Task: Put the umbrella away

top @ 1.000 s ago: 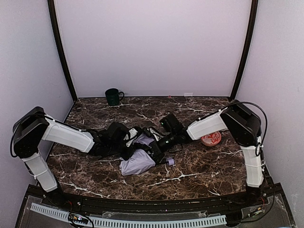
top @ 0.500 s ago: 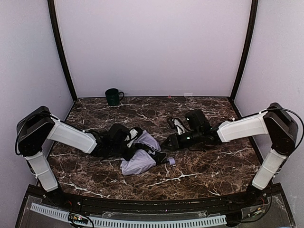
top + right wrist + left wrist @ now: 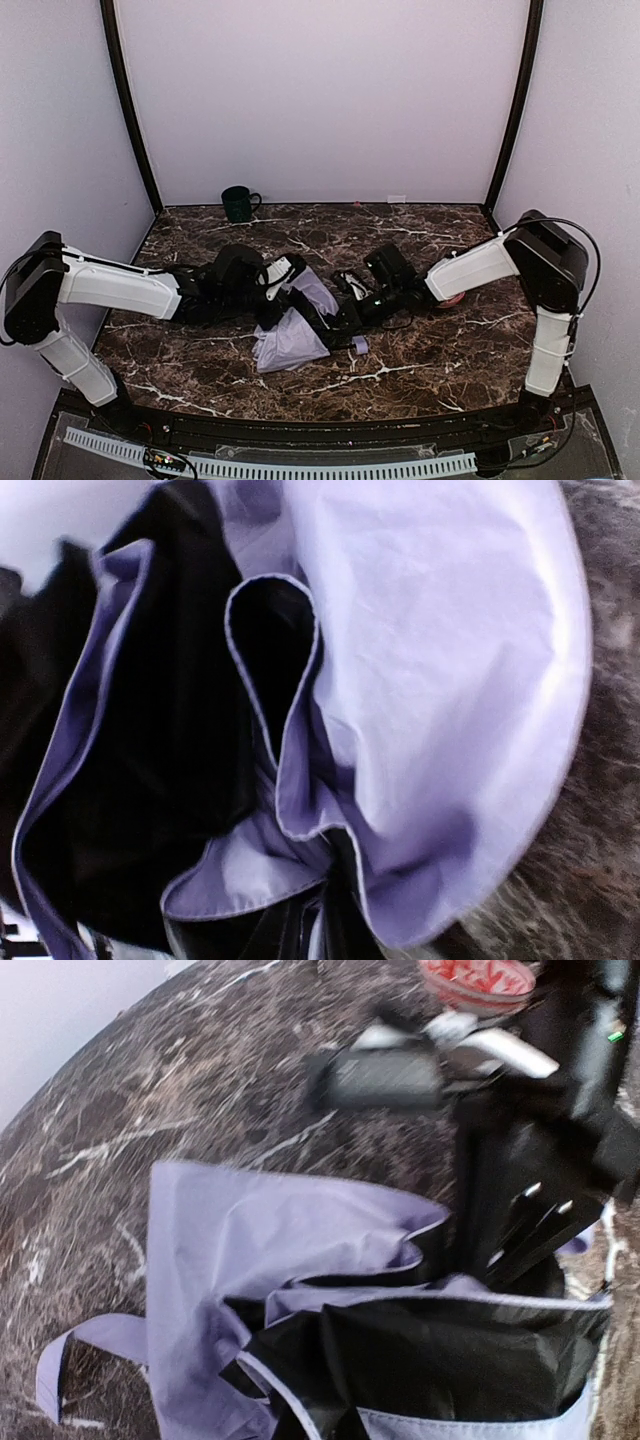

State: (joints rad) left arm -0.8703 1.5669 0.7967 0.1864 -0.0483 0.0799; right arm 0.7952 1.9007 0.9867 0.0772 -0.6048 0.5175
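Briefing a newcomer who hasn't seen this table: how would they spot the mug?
On the marble table, look to the far edge by the back wall, left of centre. The mug stands alone there, upright. It is dark green, unlike the lavender umbrella and red-patterned bowl farther forward.

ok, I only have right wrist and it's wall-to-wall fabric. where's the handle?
Observer: Top view shows the handle lying on the table, just on the near side of the right claw.
Operator: And the other side?
Observer: The left claw is at the far left of the umbrella, in among the fabric. I can't tell if it grips.
Operator: Anything close to me?
Observer: A red bowl sits to the right of the right claw. It's clear in left wrist and mostly hidden in the top view.
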